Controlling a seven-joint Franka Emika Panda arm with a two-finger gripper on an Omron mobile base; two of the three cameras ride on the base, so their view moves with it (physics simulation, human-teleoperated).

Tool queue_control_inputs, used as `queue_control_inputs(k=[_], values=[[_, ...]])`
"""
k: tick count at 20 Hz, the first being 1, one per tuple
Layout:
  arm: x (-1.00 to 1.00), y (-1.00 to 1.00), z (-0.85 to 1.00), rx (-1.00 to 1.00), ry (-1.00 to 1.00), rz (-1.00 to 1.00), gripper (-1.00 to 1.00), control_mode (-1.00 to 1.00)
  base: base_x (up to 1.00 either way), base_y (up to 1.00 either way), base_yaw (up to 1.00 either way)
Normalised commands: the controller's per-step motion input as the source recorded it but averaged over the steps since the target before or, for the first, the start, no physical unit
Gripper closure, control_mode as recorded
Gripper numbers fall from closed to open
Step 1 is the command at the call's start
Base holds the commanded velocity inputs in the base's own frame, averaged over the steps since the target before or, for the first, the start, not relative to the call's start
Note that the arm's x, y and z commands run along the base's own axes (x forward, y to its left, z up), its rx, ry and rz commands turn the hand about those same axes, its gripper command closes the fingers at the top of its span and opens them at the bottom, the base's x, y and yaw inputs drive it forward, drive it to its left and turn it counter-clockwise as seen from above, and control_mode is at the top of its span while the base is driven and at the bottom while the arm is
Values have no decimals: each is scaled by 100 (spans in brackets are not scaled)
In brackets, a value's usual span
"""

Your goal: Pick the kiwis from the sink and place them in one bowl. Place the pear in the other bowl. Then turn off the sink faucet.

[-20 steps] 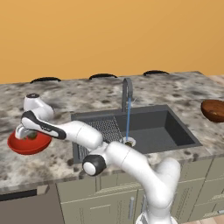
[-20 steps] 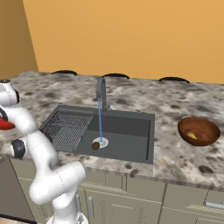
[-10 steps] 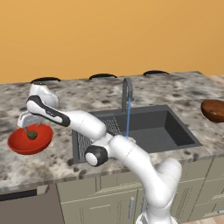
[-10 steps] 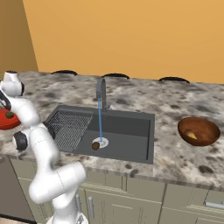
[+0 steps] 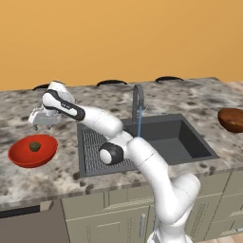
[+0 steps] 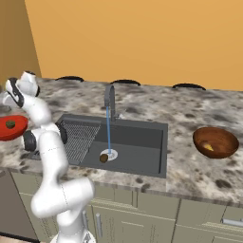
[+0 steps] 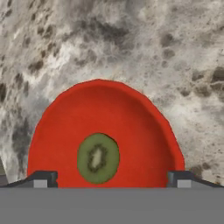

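My gripper hangs open and empty a little above the bright red bowl at the counter's left end. An olive-green kiwi lies inside that bowl. In the hand view the cut kiwi sits low in the red bowl, between my two fingertips. The darker brown kiwi lies in the sink beside the drain. The dark brown bowl holds the pear. Blue water runs from the faucet.
A ribbed wire rack covers the sink's left part. Speckled stone counter surrounds the basin, with an orange wall behind. Dark curved stool backs show behind the back edge. The brown bowl stands far right.
My gripper has lifted up out of the red bowl and back toward the wall, its jaws spreading a bit wider. The green kiwi stays in the bowl.
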Motion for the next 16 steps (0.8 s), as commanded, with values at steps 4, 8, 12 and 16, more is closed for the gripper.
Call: queue_control_inputs(k=[4,8,12,16], values=[[84,-15,56,0,24,12,-100,-100,0,0,0],[10,5,69,-4,5,14,-100,-100,0,0,0],[-5,5,55,-7,0,9,-100,-100,0,0,0],[-2,-43,31,0,0,9,-100,-100,0,0,0]])
